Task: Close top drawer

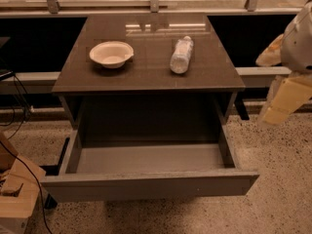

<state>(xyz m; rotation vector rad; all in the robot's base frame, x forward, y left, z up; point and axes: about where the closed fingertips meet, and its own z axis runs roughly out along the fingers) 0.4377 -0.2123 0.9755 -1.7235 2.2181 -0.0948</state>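
Grey top drawer (151, 185); cream tool (280, 104), right

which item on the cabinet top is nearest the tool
The clear plastic bottle lying right of the round white bowl; the tool hangs at the picture's right edge.

No legible text: bottle (181, 55) label unreadable, top drawer (151, 185) front unmarked. Gripper (281, 103) at right edge, beside cabinet (146, 77).
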